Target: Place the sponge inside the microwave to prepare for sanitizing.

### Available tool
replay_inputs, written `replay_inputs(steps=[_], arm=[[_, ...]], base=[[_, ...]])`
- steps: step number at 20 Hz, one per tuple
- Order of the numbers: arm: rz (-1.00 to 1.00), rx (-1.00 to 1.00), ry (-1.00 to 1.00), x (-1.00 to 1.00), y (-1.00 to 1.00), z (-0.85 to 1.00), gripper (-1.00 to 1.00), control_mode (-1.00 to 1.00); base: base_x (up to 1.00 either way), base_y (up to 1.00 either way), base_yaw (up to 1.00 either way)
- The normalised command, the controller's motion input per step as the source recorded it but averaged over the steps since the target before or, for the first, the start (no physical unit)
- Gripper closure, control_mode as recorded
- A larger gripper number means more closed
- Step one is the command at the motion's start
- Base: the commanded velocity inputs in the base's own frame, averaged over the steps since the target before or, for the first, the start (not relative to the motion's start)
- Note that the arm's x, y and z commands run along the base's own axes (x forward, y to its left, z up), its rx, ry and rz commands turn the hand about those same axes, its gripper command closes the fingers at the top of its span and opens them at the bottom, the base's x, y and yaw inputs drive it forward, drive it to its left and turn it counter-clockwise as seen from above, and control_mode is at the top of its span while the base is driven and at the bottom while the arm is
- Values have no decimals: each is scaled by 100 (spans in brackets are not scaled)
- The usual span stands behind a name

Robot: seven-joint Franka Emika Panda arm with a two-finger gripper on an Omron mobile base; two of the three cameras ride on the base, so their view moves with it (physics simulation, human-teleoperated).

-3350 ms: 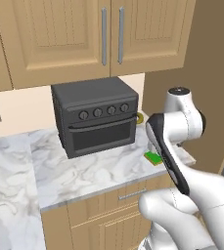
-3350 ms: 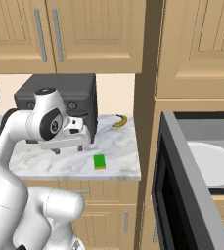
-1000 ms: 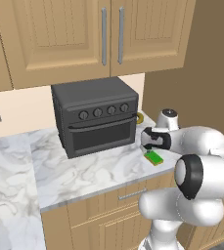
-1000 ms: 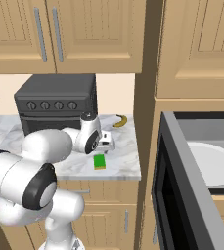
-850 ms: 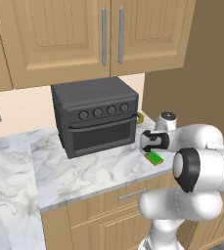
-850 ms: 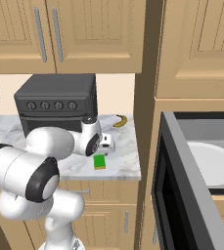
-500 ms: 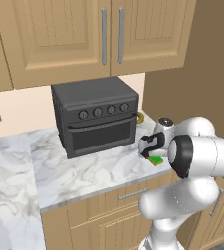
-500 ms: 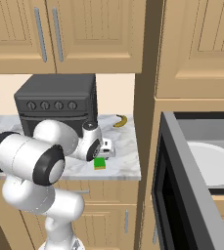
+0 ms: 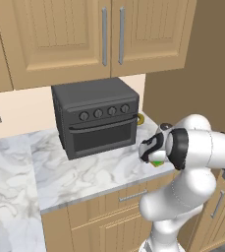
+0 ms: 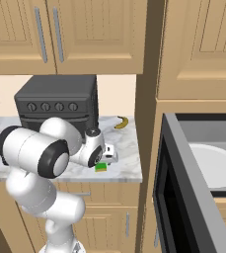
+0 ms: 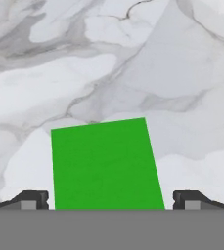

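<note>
The bright green sponge (image 11: pixel 103 163) lies flat on the marble counter (image 11: pixel 108 58), near its right end. My gripper (image 11: pixel 111 201) hangs open just above it, one fingertip (image 11: pixel 33 200) on each side of the block. In the right base view the hand (image 10: pixel 104 159) sits right over the sponge (image 10: pixel 100 168), which peeks out under it. From the left base view the sponge (image 9: pixel 158 161) is mostly hidden behind my gripper (image 9: pixel 152 155). The microwave (image 10: pixel 203 133) stands to the right of the counter with its door swung open and a white plate (image 10: pixel 218 165) inside.
A black toaster oven (image 9: pixel 97 118) with knobs stands at the back of the counter, left of the hand. A yellow banana (image 10: pixel 121 122) lies behind the sponge by the wall. The microwave's dark open door (image 10: pixel 171 202) juts forward beside the counter's right end.
The hand has come down lower over the sponge and the arm's elbow has swung across in front of the base. The jaws have stayed wide; the sponge has not moved.
</note>
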Motion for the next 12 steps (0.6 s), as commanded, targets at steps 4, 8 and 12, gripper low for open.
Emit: replay_inputs(steps=[4,8,12], arm=[[0,1,0,3,-13,-17,-100,-100],[0,4,0,11,0,-12,-100,-100],[0,4,0,11,0,-21,100,-100]], base=[[0,0,0],[0,0,0],[0,0,0]])
